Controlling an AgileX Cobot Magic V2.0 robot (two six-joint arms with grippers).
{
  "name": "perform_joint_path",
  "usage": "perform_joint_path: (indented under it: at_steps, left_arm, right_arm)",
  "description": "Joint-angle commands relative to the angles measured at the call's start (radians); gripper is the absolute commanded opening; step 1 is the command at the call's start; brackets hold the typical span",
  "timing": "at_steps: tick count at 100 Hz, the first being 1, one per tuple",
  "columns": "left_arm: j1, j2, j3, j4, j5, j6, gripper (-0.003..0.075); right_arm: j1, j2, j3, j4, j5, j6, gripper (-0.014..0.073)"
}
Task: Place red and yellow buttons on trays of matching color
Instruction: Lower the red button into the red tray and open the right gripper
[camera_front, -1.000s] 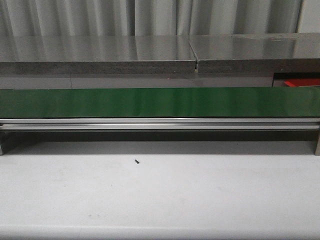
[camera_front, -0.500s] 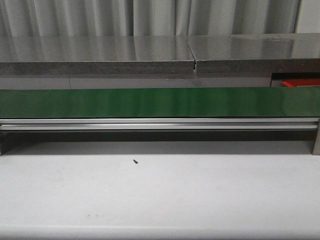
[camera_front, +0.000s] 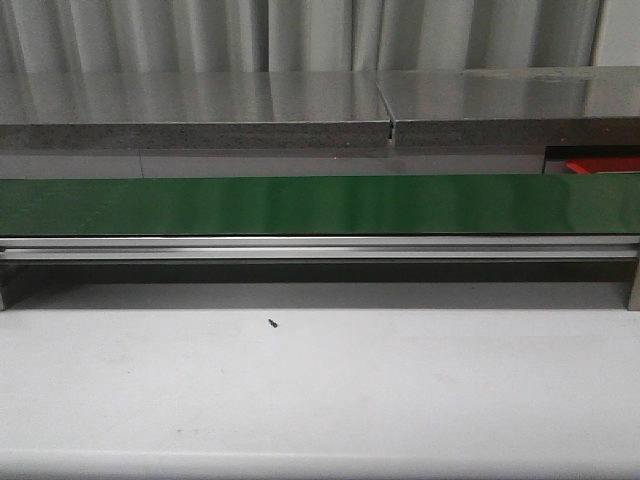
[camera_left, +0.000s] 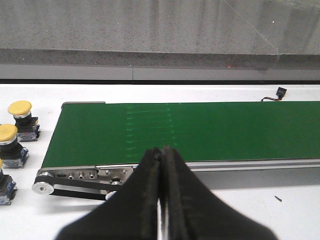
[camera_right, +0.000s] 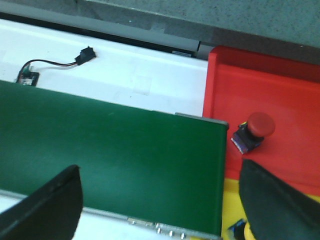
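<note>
From the front, a green belt (camera_front: 320, 205) crosses a white table (camera_front: 320, 390); a red tray (camera_front: 603, 166) shows at far right.

At the left wrist, the left gripper (camera_left: 161, 165) is closed, holding nothing, and yellow buttons (camera_left: 20, 107) stand beside the belt's end.

At the right wrist, the right gripper (camera_right: 160, 195) is wide open (empty); a red button (camera_right: 254, 131) stands upright in the tray.
</note>
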Motion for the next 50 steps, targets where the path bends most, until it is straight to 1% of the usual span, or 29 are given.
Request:
perform_joint_path:
  at_steps: [1, 7, 22, 29, 33, 34, 39, 44, 46, 50]
  left_arm:
    - [-0.006, 0.006, -0.028, -0.014, -0.082, -0.007, -0.0019]
    - [-0.006, 0.006, -0.028, -0.014, -0.082, -0.007, -0.0019]
    - [-0.006, 0.006, -0.028, -0.014, -0.082, -0.007, -0.0019]
    - [-0.006, 0.006, -0.028, -0.014, -0.082, -0.007, -0.0019]
    - [-0.006, 0.006, -0.028, -0.014, -0.082, -0.007, -0.0019]
    - [-0.006, 0.006, -0.028, -0.014, -0.082, -0.007, -0.0019]
    - [-0.006, 0.006, -0.028, -0.014, -0.082, -0.007, -0.0019]
    - [-0.006, 0.006, -0.028, -0.014, -0.082, -0.007, -0.0019]
    - [-0.006, 0.006, -0.028, -0.014, -0.082, -0.007, -0.0019]
    - [-0.006, 0.006, -0.028, -0.014, -0.082, -0.007, -0.0019]
  right_arm:
    - [0.013, -0.150, 0.119, 0.010, -0.126, -0.005, 0.0622]
    - [0.013, -0.232, 0.225, 0.017, -0.133, -0.005, 0.0622]
    - [0.013, -0.417, 0.405, 0.017, -0.135, -0.005, 0.0620]
    - [0.013, -0.492, 0.466, 0.017, -0.140, -0.005, 0.0589]
    - [0.013, -0.535, 0.493, 0.017, -0.141, -0.005, 0.0540]
    - [0.013, -0.547, 0.497, 0.017, -0.141, -0.005, 0.0540]
    - [0.013, -0.589, 0.518, 0.017, -0.140, -0.005, 0.0470]
    - [0.013, -0.623, 0.533, 0.017, -0.140, -0.005, 0.0370]
    - [0.013, -0.636, 0.537, 0.017, -0.140, -0.005, 0.0342]
    - [0.013, -0.653, 0.543, 0.017, -0.140, -0.005, 0.0254]
